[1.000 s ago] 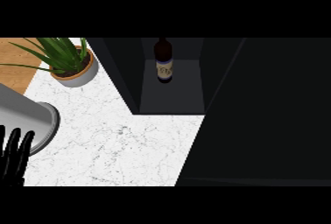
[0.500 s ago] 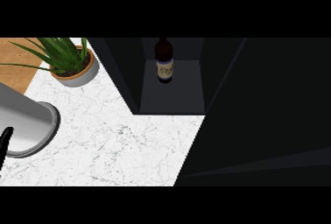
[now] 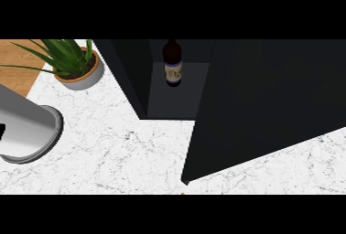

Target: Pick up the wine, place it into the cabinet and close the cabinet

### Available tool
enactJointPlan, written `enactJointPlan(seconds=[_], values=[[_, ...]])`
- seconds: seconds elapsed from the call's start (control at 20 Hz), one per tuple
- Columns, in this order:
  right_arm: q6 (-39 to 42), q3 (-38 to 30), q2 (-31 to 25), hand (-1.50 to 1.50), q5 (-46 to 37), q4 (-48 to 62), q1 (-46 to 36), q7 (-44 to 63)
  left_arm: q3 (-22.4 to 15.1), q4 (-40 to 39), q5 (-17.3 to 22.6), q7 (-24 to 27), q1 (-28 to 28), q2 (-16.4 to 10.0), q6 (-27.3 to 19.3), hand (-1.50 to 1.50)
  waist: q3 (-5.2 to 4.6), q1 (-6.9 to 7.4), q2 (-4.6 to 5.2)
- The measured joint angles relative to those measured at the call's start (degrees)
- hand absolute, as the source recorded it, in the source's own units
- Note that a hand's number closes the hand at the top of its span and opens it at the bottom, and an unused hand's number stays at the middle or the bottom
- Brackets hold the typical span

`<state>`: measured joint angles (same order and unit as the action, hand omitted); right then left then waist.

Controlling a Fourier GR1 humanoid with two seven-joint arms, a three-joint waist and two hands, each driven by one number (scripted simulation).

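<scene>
Wine (image 3: 173, 64): upright inside cabinet (image 3: 128, 73). Door (image 3: 270, 100): ajar; I'd push it flush, clear of the wine. Left robot hand (image 3: 2, 131): sliver left of cabinet, grip state unclear. Right robot hand: out of view.

Veined marble counter (image 3: 121, 160), matt black cabinet (image 3: 270, 100)

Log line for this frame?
wine: upright inside cabinet | cabinet door: ajar, not shut | left hand: left edge | right hand: not in view | remaining: close door
</scene>
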<state>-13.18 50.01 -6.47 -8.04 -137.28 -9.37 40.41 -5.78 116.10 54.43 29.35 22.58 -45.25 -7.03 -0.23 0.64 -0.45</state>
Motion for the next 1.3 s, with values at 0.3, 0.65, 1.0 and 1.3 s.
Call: enactJointPlan(seconds=[0.3,0.65,1.0,1.3], values=[[-6.46,0.83,-3.28,1.50,2.07,1.80,-9.98,2.35,-0.64,-0.43,0.06,-1.37,-1.94,1.46,0.74,-1.50,0.01,0.62,0.33],[-12.91,-3.06,0.47,1.50,9.66,10.70,-24.73,2.96,-1.43,-0.49,-0.44,-2.84,-4.08,2.66,0.34,-1.50,0.01,1.75,0.63],[-17.91,-10.77,5.32,1.50,17.63,29.42,-45.40,-0.18,-1.28,-1.85,-1.04,-4.09,-5.86,4.34,-0.33,-1.50,0.08,1.88,0.67],[-15.35,-15.80,6.21,1.50,18.48,45.37,-55.87,-6.08,-0.93,-2.21,-1.87,-5.14,-6.71,5.79,-0.86,-1.50,0.12,1.39,0.64]])
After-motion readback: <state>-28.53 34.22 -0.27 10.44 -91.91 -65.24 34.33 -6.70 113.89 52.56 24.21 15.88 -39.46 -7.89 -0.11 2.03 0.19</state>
